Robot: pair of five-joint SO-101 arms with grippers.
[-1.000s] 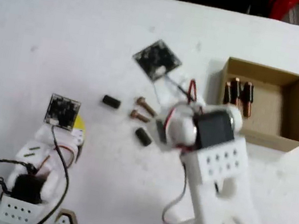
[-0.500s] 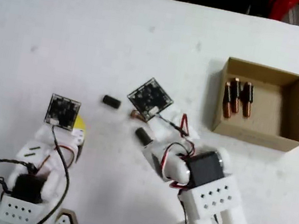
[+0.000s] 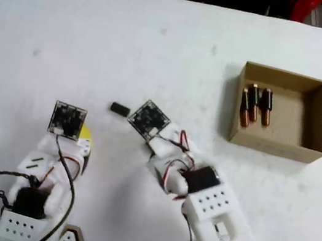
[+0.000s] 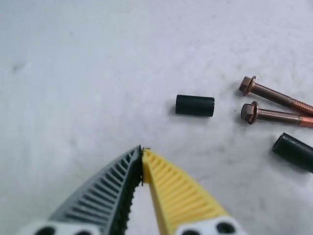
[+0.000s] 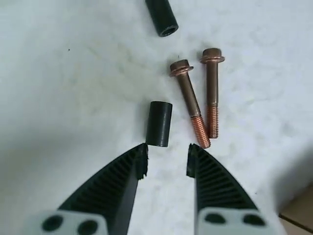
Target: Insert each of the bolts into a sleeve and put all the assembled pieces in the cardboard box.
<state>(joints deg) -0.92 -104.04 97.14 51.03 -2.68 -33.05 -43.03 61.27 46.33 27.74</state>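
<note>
In the right wrist view my right gripper (image 5: 166,157) is open, and a black sleeve (image 5: 159,123) lies on the table just ahead of the gap between its fingertips. Two copper bolts (image 5: 190,103) lie side by side next to that sleeve, and a second sleeve (image 5: 161,17) lies farther off. In the left wrist view my left gripper (image 4: 142,151) is shut on nothing, apart from a sleeve (image 4: 194,105) and the two bolts (image 4: 274,94). In the high view the right arm (image 3: 198,189) covers the bolts, and one sleeve (image 3: 120,109) shows beside it.
The cardboard box (image 3: 272,143) stands at the right of the white table with three assembled pieces (image 3: 254,106) lying inside. The left arm (image 3: 46,169) sits at the lower left near the table's front edge.
The right arm has drawn back from beside the box, leftward and toward the front edge, and now hangs over the bolts and one sleeve. The left arm has not moved.
</note>
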